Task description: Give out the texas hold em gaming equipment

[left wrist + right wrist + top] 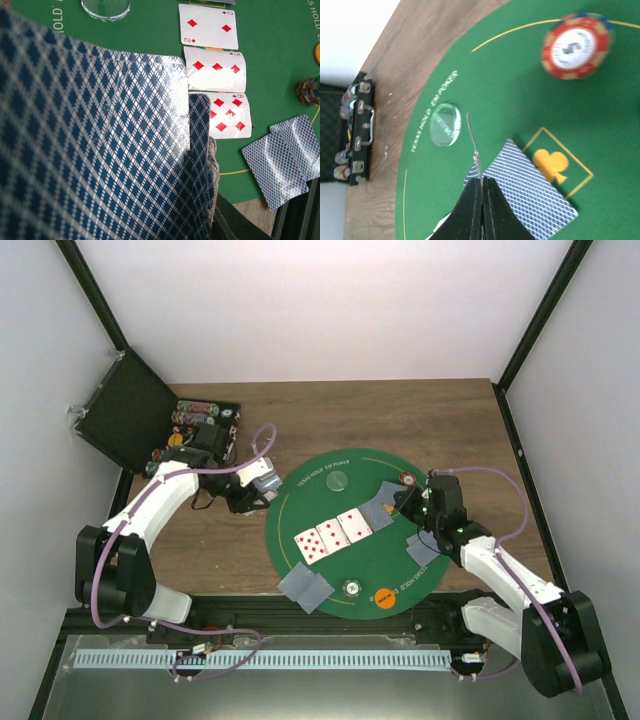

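At the green mat's left edge, the left gripper clamps the card deck, seemingly as dealing stock. Over the mat's right side, the right gripper is pinched shut on a card above the face-down cards.

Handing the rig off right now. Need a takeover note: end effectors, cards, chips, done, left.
Left end effector shut on the deck, at the left edge of the mat.
Right end effector shut on a card, over face-down cards near the red-and-white chip.
Done: three face-up diamonds mid-mat; face-down cards at three spots; clear chip and orange chip placed.
Left: probably further dealing from the deck; more chips sit in the case.
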You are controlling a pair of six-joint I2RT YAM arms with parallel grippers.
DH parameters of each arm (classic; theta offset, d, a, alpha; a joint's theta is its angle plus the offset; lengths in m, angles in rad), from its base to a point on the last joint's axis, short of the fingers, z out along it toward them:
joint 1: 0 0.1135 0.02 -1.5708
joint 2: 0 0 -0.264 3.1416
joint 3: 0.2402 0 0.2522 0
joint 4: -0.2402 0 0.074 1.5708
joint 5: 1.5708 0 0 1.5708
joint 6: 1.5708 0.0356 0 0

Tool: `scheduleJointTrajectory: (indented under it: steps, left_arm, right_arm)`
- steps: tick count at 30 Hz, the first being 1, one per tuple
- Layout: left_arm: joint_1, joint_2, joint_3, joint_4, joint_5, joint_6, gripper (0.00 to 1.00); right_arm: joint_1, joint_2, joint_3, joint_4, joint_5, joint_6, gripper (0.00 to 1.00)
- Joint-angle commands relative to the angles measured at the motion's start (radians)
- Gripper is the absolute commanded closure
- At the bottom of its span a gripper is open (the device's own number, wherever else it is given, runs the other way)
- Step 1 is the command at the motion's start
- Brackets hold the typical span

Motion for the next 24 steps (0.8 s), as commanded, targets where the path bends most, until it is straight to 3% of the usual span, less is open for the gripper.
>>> scheduleJointTrajectory:
  steps: [1, 8, 24]
  left_arm:
    - [0.002, -0.014, -0.005, 0.008, 0.023, 0.005, 0.69]
    - [0.002, -0.026, -0.012, 0.009, 0.026, 0.011, 0.69]
    - [0.002, -0.024, -0.007, 0.005, 0.023, 0.014, 0.7]
  right_arm:
    - [-0.04, -0.008, -0.023, 0.024, 0.063, 0.118, 0.99]
    - [-0.118, 0.03, -0.085, 0.114, -0.002, 0.177, 0.99]
    - [-0.124, 0.13, -0.094, 0.197, -0.005, 0.279, 0.99]
